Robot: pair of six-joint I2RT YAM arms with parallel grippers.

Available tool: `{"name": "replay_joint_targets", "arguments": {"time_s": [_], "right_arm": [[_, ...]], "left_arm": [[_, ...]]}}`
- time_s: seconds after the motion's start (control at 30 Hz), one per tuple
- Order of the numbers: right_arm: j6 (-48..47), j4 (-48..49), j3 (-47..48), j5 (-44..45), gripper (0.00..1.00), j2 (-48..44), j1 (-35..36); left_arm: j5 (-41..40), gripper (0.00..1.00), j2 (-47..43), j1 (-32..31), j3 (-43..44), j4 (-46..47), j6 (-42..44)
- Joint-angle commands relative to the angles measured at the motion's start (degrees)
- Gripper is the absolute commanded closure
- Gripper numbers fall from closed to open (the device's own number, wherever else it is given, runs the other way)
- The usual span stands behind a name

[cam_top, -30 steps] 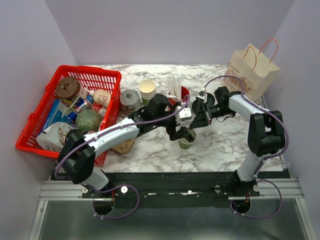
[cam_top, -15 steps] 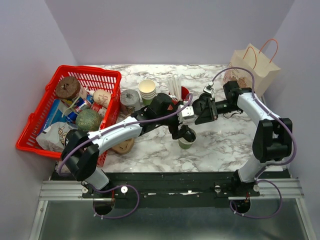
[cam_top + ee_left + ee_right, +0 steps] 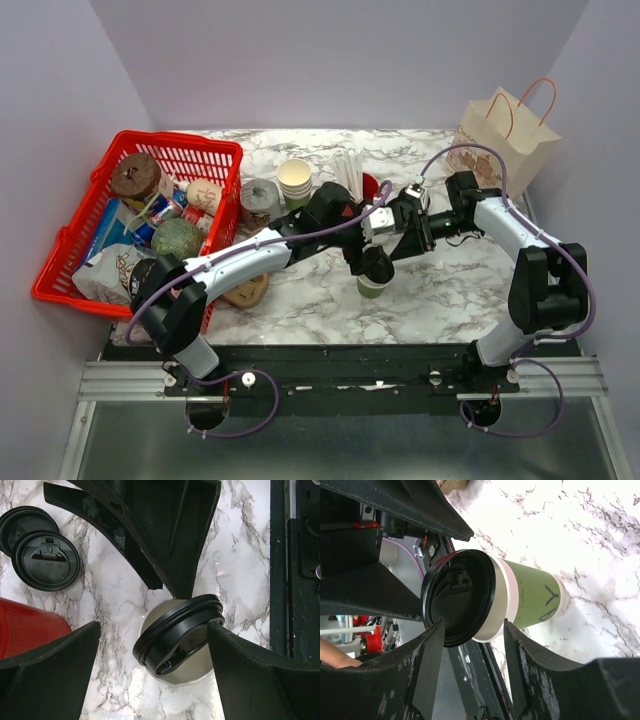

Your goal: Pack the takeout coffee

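The takeout coffee (image 3: 372, 288) is an olive-green paper cup (image 3: 535, 600) standing on the marble table, near the front middle. Its black lid (image 3: 177, 632) sits tilted on the cream rim, not pressed flat. My left gripper (image 3: 372, 262) hangs open right above the cup, its fingers wide on either side of the lid (image 3: 154, 627). One left finger's tip is at the lid's raised edge. My right gripper (image 3: 392, 243) reaches in from the right, open, and its two fingers straddle the lid and the cup's rim (image 3: 472, 630).
A red basket (image 3: 70, 250) full of groceries fills the left side. A paper bag (image 3: 505, 140) stands at the back right. Stacked paper cups (image 3: 294, 180), a red cup of straws (image 3: 368, 185) and spare black lids (image 3: 45, 562) lie behind the cup.
My right gripper has turned at the cup and opened wider, now flanking its top. The left gripper has stayed open over the cup, shifting only slightly.
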Motion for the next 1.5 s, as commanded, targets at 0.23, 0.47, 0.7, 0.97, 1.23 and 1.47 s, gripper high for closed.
{"name": "replay_joint_targets", "arguments": {"time_s": [0.23,0.47,0.7,0.97,1.23,1.47], "right_arm": [[-0.59,3.53,-1.73,3.76,0.41,-0.46,0.00],[4.33,9.33,-2.26,11.67,0.42,-0.99,0.00],[7.58,11.53,-2.35,13.43,0.42,-0.29,-0.09],[8.99,11.54,-2.79,15.01,0.43,0.24,0.09],[8.56,11.71,-2.79,23.62,0.44,-2.22,2.54],[8.03,11.36,-2.79,27.14,0.44,-3.89,5.62]], "left_arm": [[1.69,0.07,3.32,-0.61,4.62,-1.64,-0.85],[3.01,0.10,4.12,-0.61,4.71,-2.34,-1.55],[4.42,0.11,4.38,-0.61,4.54,-3.31,-1.73],[4.51,0.12,4.73,-0.61,4.63,-3.40,-1.99],[4.24,0.12,4.82,-0.61,4.10,-3.49,-2.78],[3.98,0.12,4.47,-0.61,3.66,-3.31,-3.05]]}}
